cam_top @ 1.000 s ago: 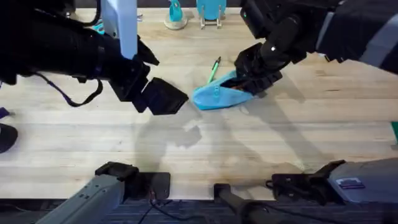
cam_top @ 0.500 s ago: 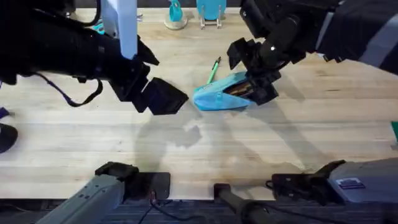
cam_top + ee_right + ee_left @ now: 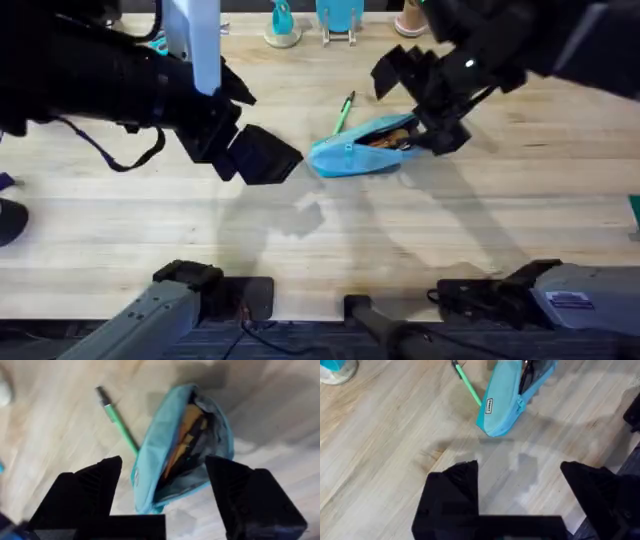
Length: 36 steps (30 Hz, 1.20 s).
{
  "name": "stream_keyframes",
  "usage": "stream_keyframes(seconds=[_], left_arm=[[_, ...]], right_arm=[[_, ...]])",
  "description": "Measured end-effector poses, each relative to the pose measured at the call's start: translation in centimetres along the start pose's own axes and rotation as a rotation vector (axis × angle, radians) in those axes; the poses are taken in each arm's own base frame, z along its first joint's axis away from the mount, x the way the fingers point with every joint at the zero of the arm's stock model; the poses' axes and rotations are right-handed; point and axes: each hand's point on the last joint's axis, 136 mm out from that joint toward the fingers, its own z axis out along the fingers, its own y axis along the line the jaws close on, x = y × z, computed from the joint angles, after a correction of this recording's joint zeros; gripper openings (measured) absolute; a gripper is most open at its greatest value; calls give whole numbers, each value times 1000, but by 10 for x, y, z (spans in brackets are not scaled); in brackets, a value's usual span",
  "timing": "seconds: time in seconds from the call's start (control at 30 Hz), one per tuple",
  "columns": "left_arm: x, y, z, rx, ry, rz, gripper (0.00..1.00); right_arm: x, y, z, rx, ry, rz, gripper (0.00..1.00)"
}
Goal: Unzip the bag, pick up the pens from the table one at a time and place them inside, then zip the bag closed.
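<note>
Overhead view: the bag (image 3: 358,149) lies a little past table (image 3: 300,250) centre, unzipped, long axis running roughly 8 to 2 o'clock, mouth gaping toward the right gripper (image 3: 425,95). Orange pen (image 3: 182,435) sits inside the pouch, visible through the opening in my right wrist view beside dark contents I can't identify. Green pen (image 3: 345,110) is on the wood, touching or just beside the bag's far edge at about 12 o'clock from it, tip pointing away. I judge the bag is left open because one pen remains to go in. Right gripper hangs above the bag's 2 o'clock end, jaws spread wide, nothing between them, touching nothing; it reads as clear of the pouch and rising away after letting go of it. Left gripper (image 3: 255,155) hovers at 9 o'clock from the bag, near but apart, jaws wide open and empty in its wrist view (image 3: 520,495). My guess: it waits there to steady the bag or take the zipper pull.
</note>
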Motion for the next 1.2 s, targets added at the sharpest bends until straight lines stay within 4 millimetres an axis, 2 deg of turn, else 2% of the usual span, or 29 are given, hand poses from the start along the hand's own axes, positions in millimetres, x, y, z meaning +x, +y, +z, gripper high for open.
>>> stream_keyframes(seconds=[0.2, 0.37, 0.6, 0.7, 1.03, 1.2], left_arm=[[0, 0, 0, 0, 0, 0, 995], [0, 0, 0, 0, 0, 0, 995], [0, 0, 0, 0, 0, 0, 995], [0, 0, 0, 0, 0, 0, 995], [0, 0, 0, 0, 0, 0, 995], [0, 0, 0, 0, 0, 0, 995]], right_arm=[[-7, 26, -32, -107, -38, -246, 996], [-15, 40, -42, -148, -80, -480, 996], [-42, 37, -38, -129, -115, -567, 996], [-51, 43, -31, -129, -119, -598, 996], [-62, 89, -25, -179, -144, -750, 995], [-61, 118, -11, -218, -133, -802, 996]])
